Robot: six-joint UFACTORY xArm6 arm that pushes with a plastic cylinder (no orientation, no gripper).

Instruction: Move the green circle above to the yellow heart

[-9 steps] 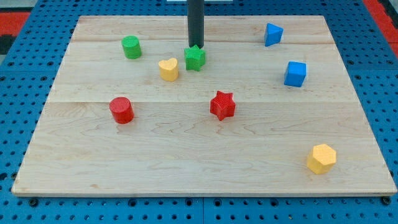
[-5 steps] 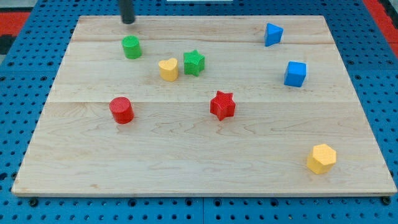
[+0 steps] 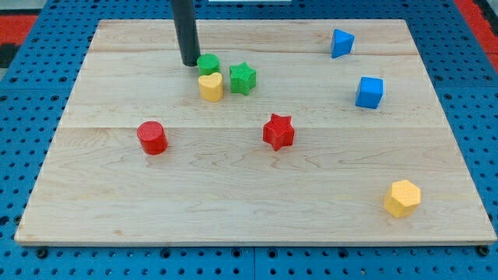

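my tip [image 3: 190, 62] touched green circle's [image 3: 208, 64] left side, near board's top edge | circle sat directly above yellow heart [image 3: 210, 86] | no claw, rod held nothing

This looks like a robotics lab bench: a pale wooden board [image 3: 257, 194] lies on a blue perforated mounting plate [image 3: 23, 155] whose rows of holes fill every edge of the frame, with red matting [image 3: 476, 14] peeking in at both upper corners.
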